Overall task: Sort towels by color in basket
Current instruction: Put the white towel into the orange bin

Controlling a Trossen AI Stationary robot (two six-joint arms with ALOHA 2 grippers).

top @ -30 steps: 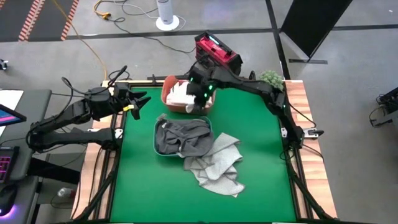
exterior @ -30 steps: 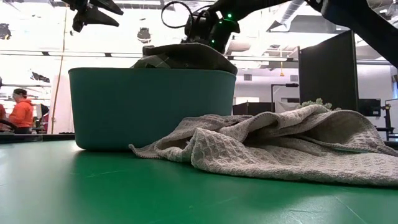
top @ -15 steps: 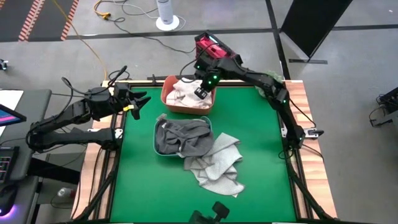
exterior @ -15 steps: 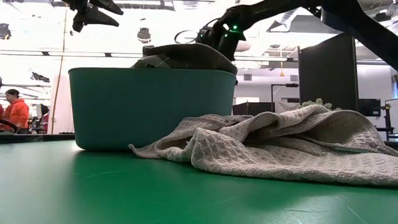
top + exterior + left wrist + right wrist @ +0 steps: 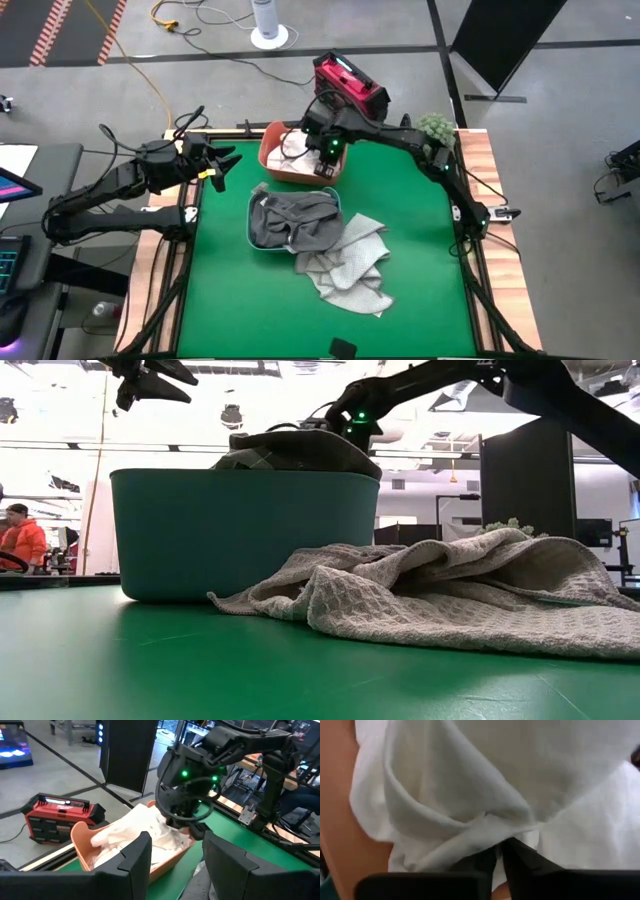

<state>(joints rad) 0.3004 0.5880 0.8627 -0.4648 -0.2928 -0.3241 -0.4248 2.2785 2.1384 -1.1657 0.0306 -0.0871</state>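
A white towel (image 5: 288, 148) lies bunched in the orange basket (image 5: 268, 160) at the table's far middle. My right gripper (image 5: 499, 854) reaches down into that basket's right part, shut on the towel. In front of it stands a teal basket (image 5: 252, 232) heaped with dark grey towels (image 5: 295, 218). A light grey waffle towel (image 5: 345, 262) is spread on the table, one edge against the teal basket. My left gripper (image 5: 228, 165) hovers open above the table's far left corner, holding nothing. My right gripper pinches a gathered fold of the white towel (image 5: 496, 831) between its two fingertips. The fingers come from above, pointing steeply down. Creases run from the fingertips into the cloth. The rest of the towel (image 5: 131, 836) lies slack in the orange basket.
A fuzzy green ball (image 5: 436, 125) sits at the table's far right corner. A red toolbox (image 5: 350, 84) stands on the floor behind the table. Bare green table lies near the front edge and along the left side.
My right gripper has sunk into the orange basket with the white towel and tipped more steeply down. The towel has settled into the basket.
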